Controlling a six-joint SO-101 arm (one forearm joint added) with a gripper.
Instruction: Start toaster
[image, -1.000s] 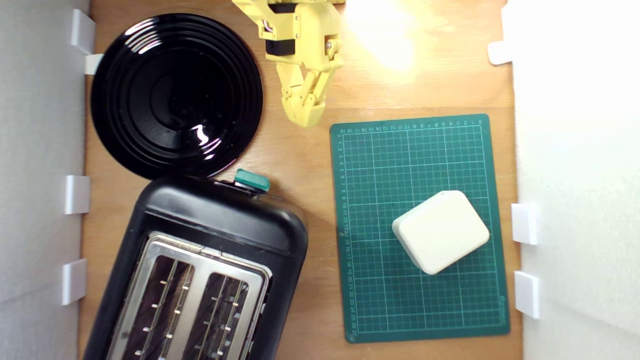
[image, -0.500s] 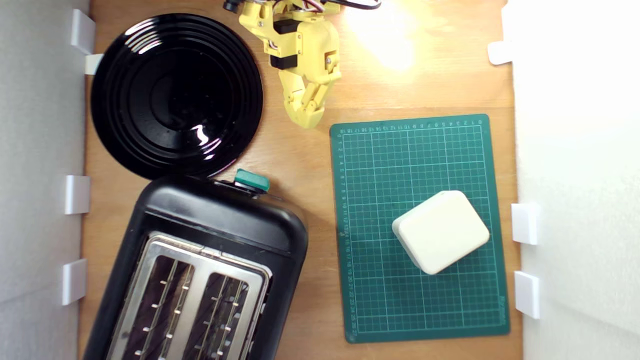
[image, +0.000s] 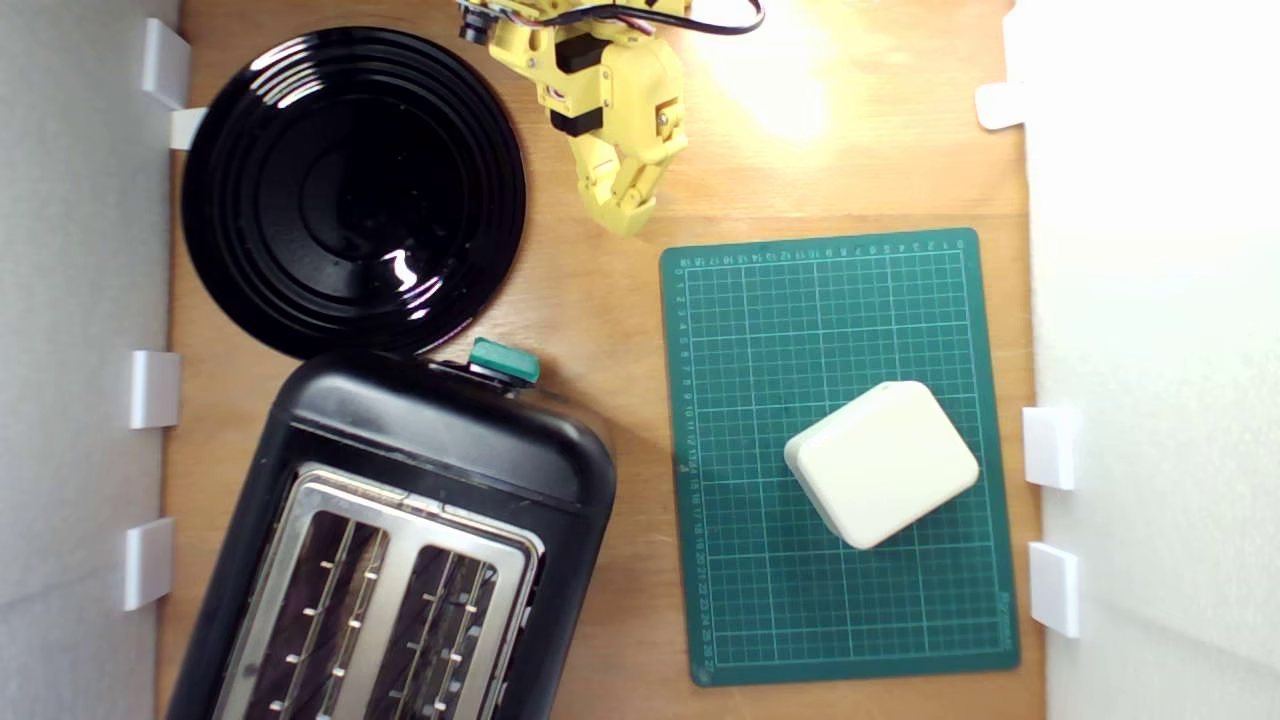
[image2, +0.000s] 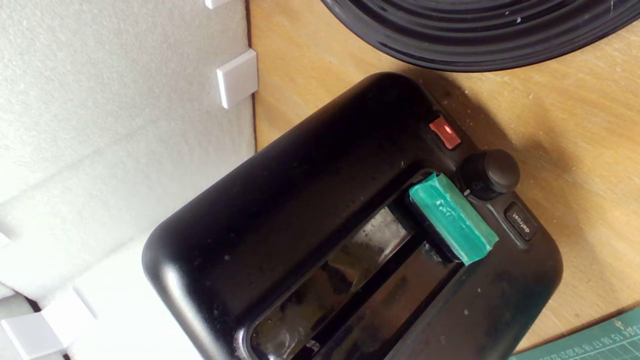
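The toaster is a glossy black two-slot one with a silver top plate, lying at the lower part of the exterior view's left. Its teal lever knob sticks out of the end that faces the arm. My yellow gripper hangs at the top centre, well apart from the lever, fingers together and holding nothing. The wrist view looks onto that end of the toaster: teal lever, a red lamp, a black dial and a defrost button. No fingers appear in the wrist view.
A round black plate lies beside the gripper, touching the toaster's far end. A green cutting mat with a cream rounded box fills the exterior view's right. White foam walls with small brackets line both sides.
The gripper has drawn back a little toward the top of the exterior view and shifted slightly right, turning a bit. Toaster, lever, plate and box have not moved.
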